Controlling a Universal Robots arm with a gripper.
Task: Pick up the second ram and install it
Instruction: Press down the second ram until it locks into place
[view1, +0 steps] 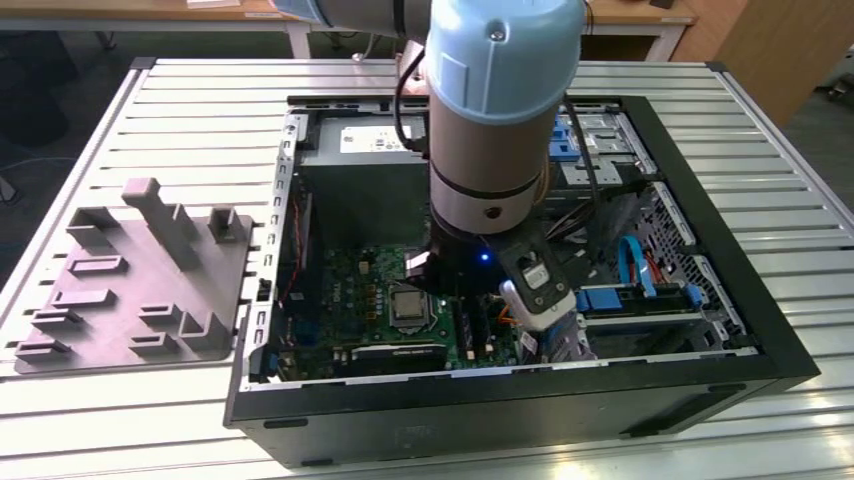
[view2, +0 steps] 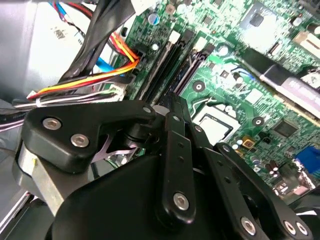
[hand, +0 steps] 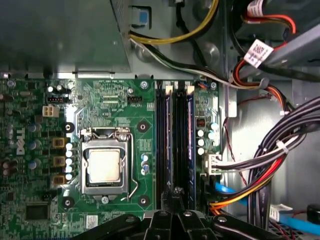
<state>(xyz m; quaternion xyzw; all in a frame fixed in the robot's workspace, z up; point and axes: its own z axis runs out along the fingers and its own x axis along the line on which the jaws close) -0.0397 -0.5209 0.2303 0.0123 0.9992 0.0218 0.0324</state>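
Black multi-link gripper (hand: 176, 194): lowered inside the open black computer case (view1: 507, 400), fingertips drawn close together over the long black memory slots (hand: 175, 135); whether they clasp anything cannot be told. Second ram, a thin dark memory board (hand: 190, 140): apparently upright in a slot just ahead of the fingertips. Square silver CPU socket (hand: 105, 165): beside the gripper on the green motherboard (hand: 145, 100). Bundled coloured cables (hand: 260, 170): on its other side

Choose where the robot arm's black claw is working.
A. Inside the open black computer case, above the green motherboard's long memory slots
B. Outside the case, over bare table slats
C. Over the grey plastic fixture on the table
A: the claw hangs inside the open black computer case, over the green motherboard at its long memory slots.
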